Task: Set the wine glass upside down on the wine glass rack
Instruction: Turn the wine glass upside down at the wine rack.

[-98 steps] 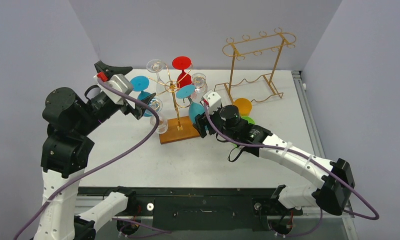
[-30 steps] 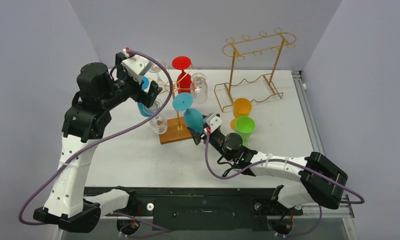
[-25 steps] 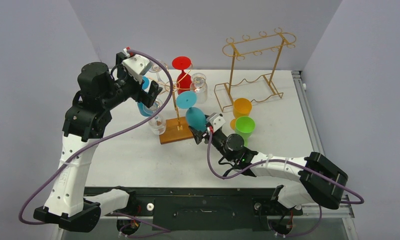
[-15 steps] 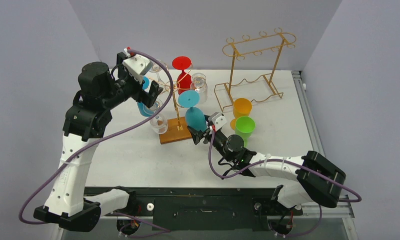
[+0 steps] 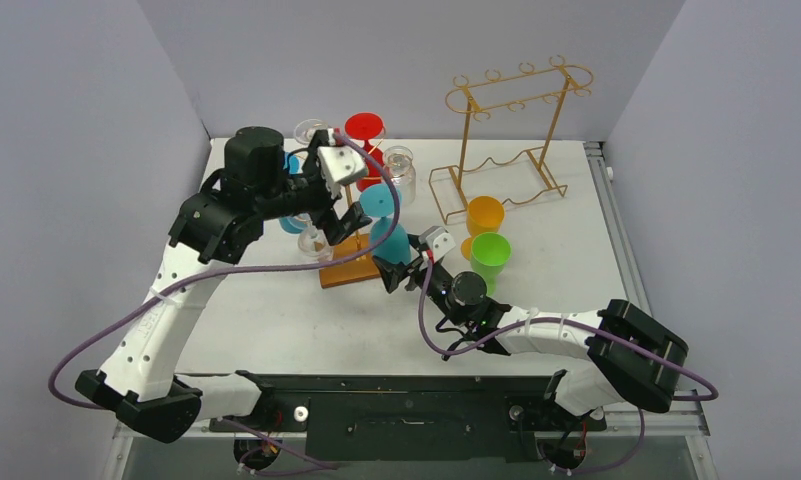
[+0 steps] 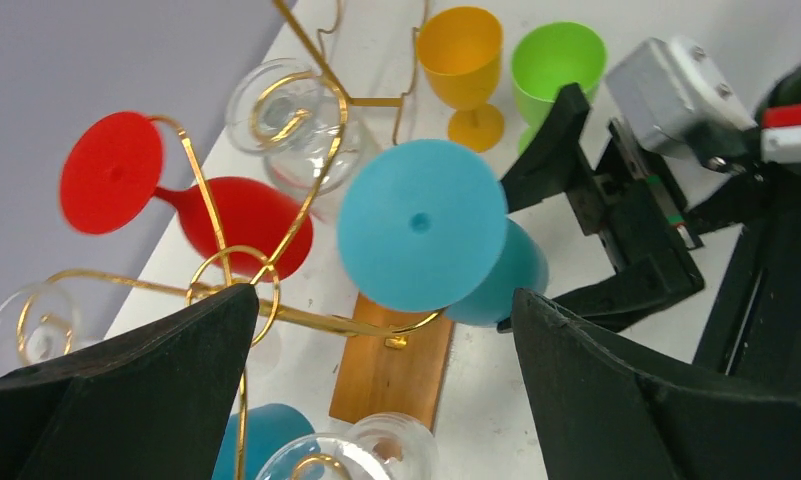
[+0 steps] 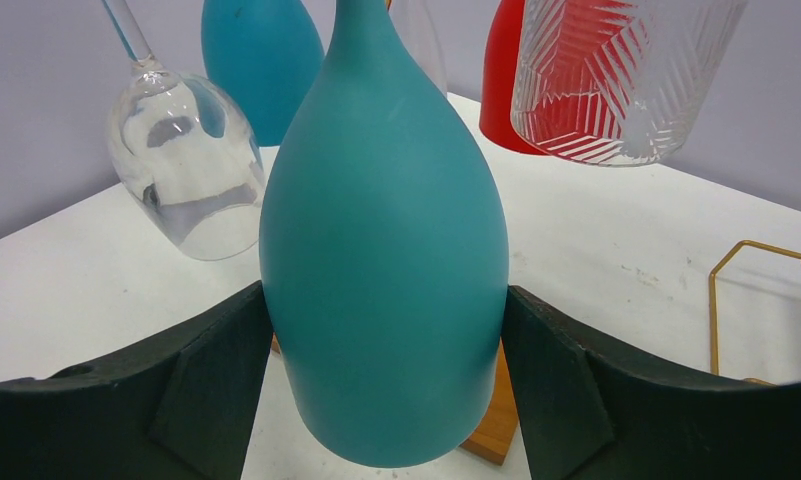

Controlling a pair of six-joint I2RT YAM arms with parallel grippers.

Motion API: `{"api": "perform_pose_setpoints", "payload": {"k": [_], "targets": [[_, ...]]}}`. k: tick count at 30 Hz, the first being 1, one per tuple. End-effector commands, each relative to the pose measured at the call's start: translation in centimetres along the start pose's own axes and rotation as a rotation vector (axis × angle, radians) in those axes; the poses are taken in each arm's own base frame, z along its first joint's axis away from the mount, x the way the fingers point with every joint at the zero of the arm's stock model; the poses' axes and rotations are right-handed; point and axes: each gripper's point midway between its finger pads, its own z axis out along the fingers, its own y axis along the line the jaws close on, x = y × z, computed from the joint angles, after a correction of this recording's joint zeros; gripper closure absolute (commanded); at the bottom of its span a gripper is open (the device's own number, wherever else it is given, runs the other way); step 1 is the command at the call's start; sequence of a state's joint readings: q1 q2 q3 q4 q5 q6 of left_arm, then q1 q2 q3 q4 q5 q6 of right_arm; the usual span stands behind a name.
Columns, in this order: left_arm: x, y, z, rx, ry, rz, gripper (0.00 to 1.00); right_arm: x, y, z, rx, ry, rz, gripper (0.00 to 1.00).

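Teal wine glass (image 5: pixel 388 240) is hung upside down on wine glass rack (image 6: pixel 386 370), slightly left of centre on bench (image 5: pixel 566 240). Its foot is seen atop a curled arm on the rack's near-right side. Bowl is flanked at its widest part by right fingers (image 7: pixel 216 380); gripped vs. just clear can't be told. Left fingers (image 6: pixel 146 400) are spread wide above rack, nothing held. Glass is judged light, rigid, smooth and prob. slippery and breakable. It is best taken at bowl belly w/ gentle squeeze, not at thin stem.

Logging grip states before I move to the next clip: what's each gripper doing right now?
Left gripper: open, holding nothing.
Right gripper: fingers flank the teal wine glass bowl; gripping or just clear, cannot tell.
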State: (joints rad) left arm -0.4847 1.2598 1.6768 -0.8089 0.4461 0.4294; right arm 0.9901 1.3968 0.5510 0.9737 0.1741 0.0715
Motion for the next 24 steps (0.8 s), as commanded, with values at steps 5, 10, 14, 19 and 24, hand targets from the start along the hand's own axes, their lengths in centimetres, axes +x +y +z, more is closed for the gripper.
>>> {"api": "perform_pose_setpoints", "payload": {"k": [5,10,14,19,24], "targets": [[-1.4,-3.9,-0.8,0.124,-0.048,0.399,0.04,-0.4,0.8,-0.1,-0.031,-0.006,0.046,0.26],[-0.7,-3.8,-0.1,0.021,-0.092,0.641,0.03,-0.6,1.3,0.2,-0.057,-0.012,0.063,0.26],[-0.4,-3.5,0.4,-0.076,-0.131,0.837,0.04,-0.6,1.5,0.3,-0.076,-0.014,0.073,0.25],[-1.6,-3.0,0.9,-0.172,-0.185,0.936,0.19,-0.6,1.8,0.4,-0.094,-0.018,0.085,0.25],[-1.3,-2.9,1.7,-0.190,-0.178,0.972,0.34,-0.5,1.8,0.4,-0.103,-0.021,0.095,0.24]]}}
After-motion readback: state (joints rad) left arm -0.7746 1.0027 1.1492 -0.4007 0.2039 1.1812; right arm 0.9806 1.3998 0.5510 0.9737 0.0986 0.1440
